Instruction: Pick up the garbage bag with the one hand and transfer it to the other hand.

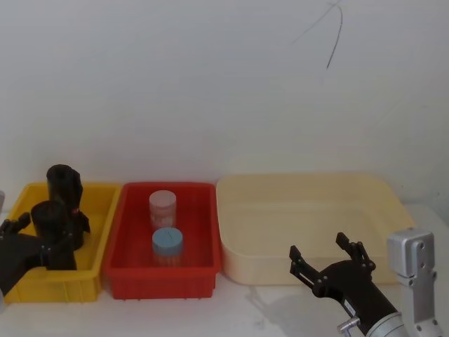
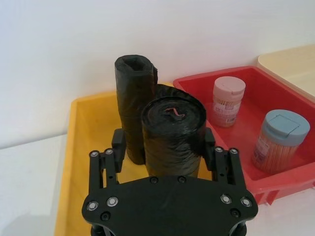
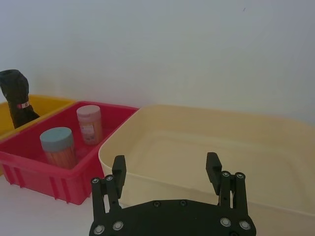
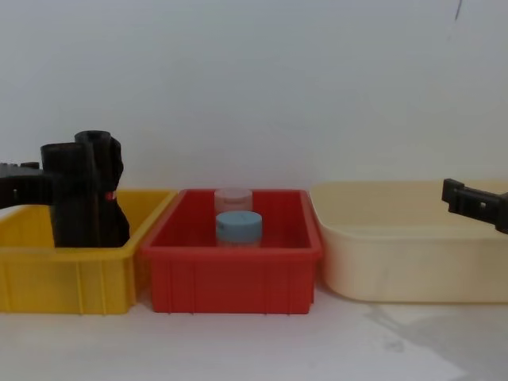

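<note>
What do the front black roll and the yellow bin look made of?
The black roll, between the left gripper's open jaws: probably thin plastic film, matte, wrinkled and creased. The yellow bin: likely rigid moulded plastic, smooth, slightly glossy walls.

No text, number or brand is legible. The pink-lidded jar (image 2: 228,101) and blue-lidded jar (image 2: 280,140) carry printed labels, too small to read.

front roll (image 1: 50,216) stood before rear roll (image 1: 64,182) in left bin (image 1: 28,289), near jar (image 1: 168,244) set before far jar (image 1: 163,206) in middle bin (image 1: 158,282), right bin (image 1: 245,270) alongside
</note>
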